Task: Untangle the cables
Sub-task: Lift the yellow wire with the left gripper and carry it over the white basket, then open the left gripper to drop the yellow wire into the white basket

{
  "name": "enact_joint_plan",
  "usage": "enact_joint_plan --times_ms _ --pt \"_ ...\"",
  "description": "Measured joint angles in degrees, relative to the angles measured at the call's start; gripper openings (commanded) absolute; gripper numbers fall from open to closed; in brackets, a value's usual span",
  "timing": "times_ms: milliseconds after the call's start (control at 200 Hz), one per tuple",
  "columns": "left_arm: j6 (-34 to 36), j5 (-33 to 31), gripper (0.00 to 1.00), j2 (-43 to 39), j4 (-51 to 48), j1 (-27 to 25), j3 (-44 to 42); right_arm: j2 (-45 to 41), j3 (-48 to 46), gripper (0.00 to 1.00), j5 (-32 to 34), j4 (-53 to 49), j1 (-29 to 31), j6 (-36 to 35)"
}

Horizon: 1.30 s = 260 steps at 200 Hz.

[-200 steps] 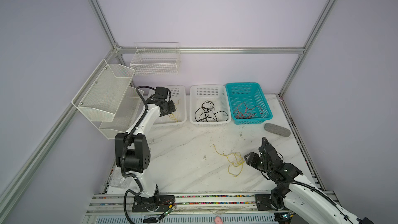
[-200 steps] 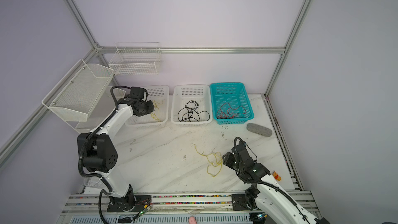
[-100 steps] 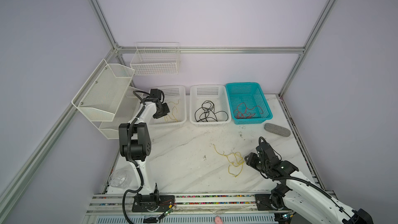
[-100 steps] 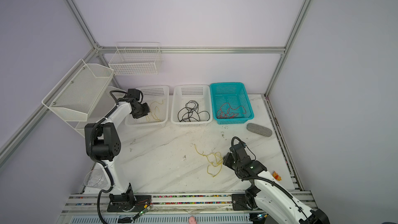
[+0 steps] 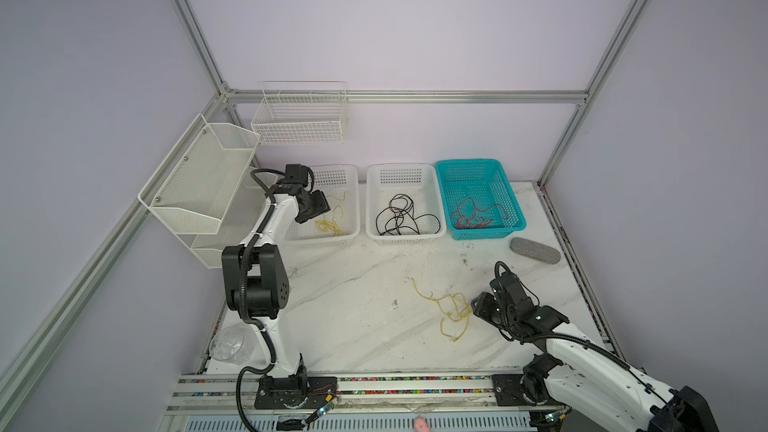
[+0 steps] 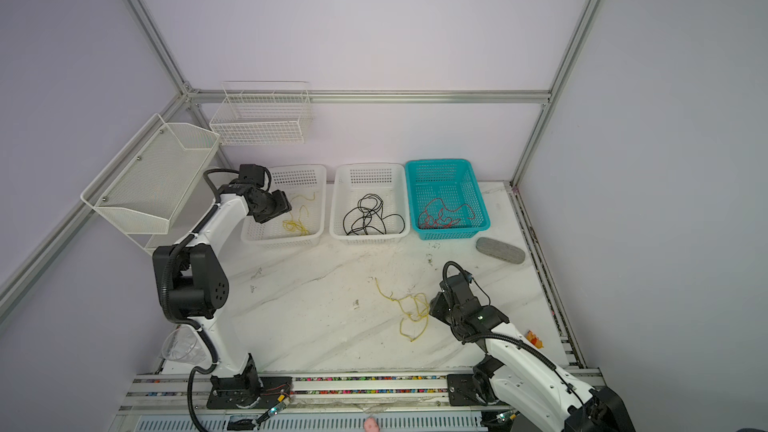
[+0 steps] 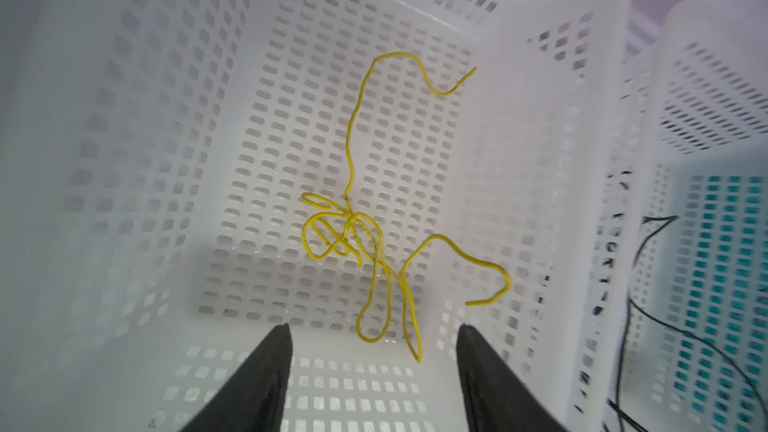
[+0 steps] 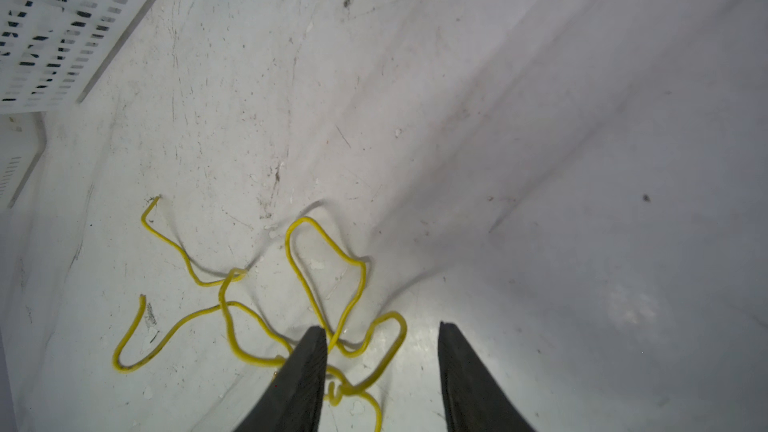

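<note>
While the left gripper [image 7: 372, 328] gapes above the yellow cable [image 7: 351, 168] in the leftmost basket [image 5: 324, 240], the right gripper [image 8: 382, 326], fingers apart, overhangs the lower-centre tangle [image 5: 452, 317].

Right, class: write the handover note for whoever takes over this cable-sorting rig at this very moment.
Left hand: open, empty, above the yellow cable in the left white basket.
Right hand: open, at the yellow tangle on the marble table, gripping nothing.
Done: black cable in middle white basket, red cable in teal basket.
Left: untangle that yellow tangle.
</note>
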Motion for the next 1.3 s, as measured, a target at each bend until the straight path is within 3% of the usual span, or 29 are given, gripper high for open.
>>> enact_joint_plan --times_ms 140,290,685,860,1190,1235,1300 --pt "-1.79 1.92 0.7 -8.7 2.89 -0.04 -2.64 0.52 -0.17 0.43 -0.85 1.49 0.26 0.42" --pt "-3.5 4.09 0.7 -15.34 5.31 -0.55 -7.04 0.02 -0.39 0.29 -1.18 2.36 0.33 0.83" --pt "-6.08 7.96 0.71 -21.9 6.75 -2.73 -18.78 2.36 -0.42 0.35 -1.25 2.75 0.98 0.66" --pt "-6.23 9.25 0.71 -27.1 7.52 -3.04 -22.4 3.39 -0.39 0.31 -1.22 2.8 1.46 0.68" --pt "-6.84 11.87 0.71 -31.63 9.46 -4.63 -30.18 3.78 -0.39 0.16 -0.98 3.34 2.43 1.07" --pt "-7.3 12.28 0.71 -31.93 9.68 -5.11 -31.43 3.93 -0.39 0.06 -1.09 3.54 2.6 1.07" --pt "-7.76 12.72 0.71 -32.3 9.94 -5.79 -32.98 4.26 -0.59 0.01 -1.62 5.07 2.91 1.49"
